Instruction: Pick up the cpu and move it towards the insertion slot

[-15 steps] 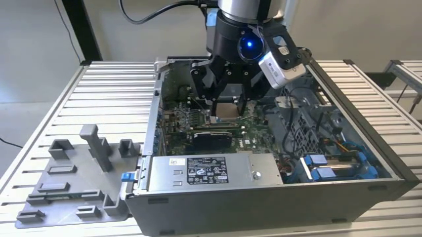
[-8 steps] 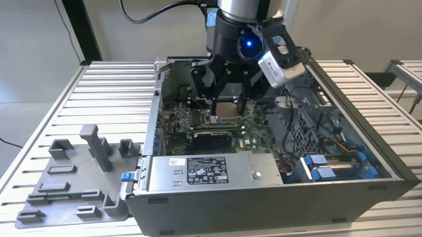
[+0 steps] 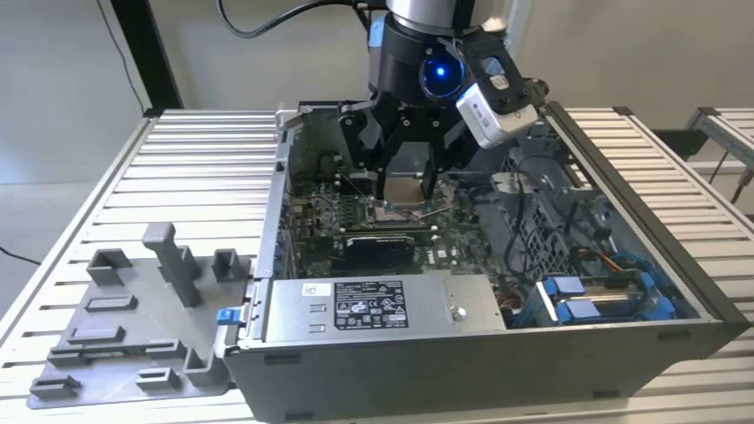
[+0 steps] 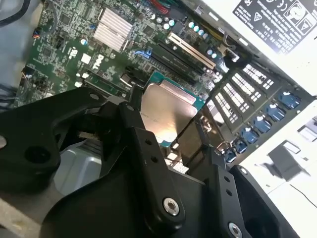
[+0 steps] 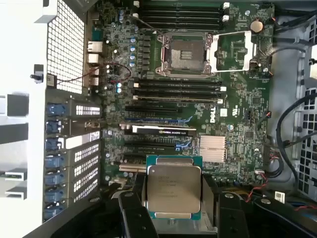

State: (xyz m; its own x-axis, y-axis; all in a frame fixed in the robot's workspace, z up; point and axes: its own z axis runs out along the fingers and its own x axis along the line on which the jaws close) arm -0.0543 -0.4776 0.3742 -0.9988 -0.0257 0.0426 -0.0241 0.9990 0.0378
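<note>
The cpu [image 5: 174, 191] is pinched by its edges between the jaws, still short of the insertion slot [image 5: 186, 55] — a slight tilt could bend socket pins.

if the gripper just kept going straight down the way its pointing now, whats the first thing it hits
Probably the expansion card slots or the green board right around them. In the exterior view the gripper, shut on the cpu, hangs above the board, not yet over the open socket, inside the computer case. Exact alignment is hard to judge.
</note>
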